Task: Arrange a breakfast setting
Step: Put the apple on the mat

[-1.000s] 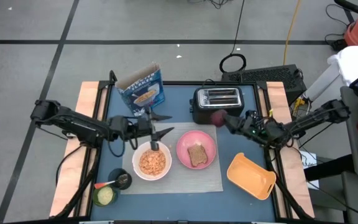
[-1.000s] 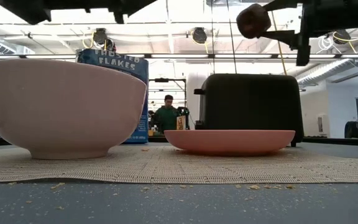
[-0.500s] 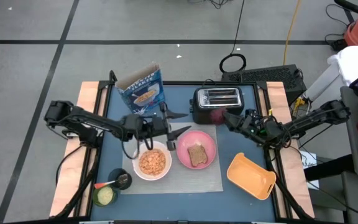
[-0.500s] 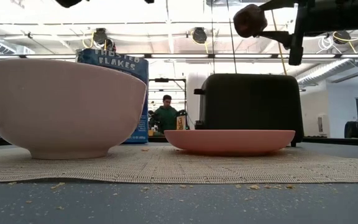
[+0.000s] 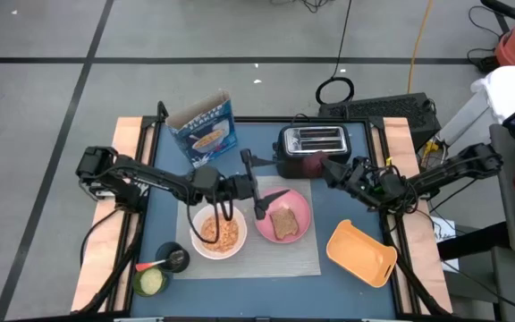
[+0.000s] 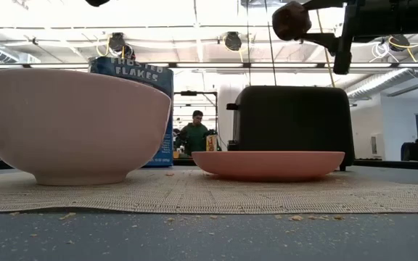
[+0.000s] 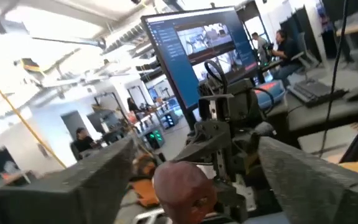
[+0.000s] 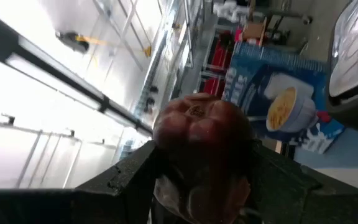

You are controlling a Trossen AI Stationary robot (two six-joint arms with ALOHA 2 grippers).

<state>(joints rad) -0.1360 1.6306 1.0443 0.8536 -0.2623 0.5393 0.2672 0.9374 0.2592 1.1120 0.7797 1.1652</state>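
Observation:
My right gripper [image 5: 320, 167] is shut on a small dark red fruit [image 5: 314, 166], high above the table in front of the black toaster [image 5: 311, 143]. My left gripper [image 5: 262, 183] is open and empty above the pink plate's [image 5: 298, 204] far left rim, its fingers pointing at the fruit; in the left wrist view the fruit [image 7: 185, 185] shows between them, farther off. A brown toast slice [image 5: 283, 222] lies on the plate. The white bowl [image 5: 219, 231] with cereal stands beside the plate on the grey mat [image 5: 249, 259]. The spoon rests in the small dark cup. My right gripper pinches the fruit's two sides [image 8: 166, 140] between its two fingers. The fingers come about level from the table's right side. The fruit is lifted clear, high above the table in the low view [image 6: 290, 20].
A blue cereal box [image 5: 206, 130] stands at the far left of the mat. A yellow-orange dish [image 5: 360, 253] lies near the right edge. Two small cups [image 5: 164, 268] stand at the near left. People sit in the room beyond the table.
My left gripper has gone from above the bowl toward the table's right, to above the plate's far left rim and nearer the fruit, staying open. My right gripper has kept the fruit up in nearly the same place.

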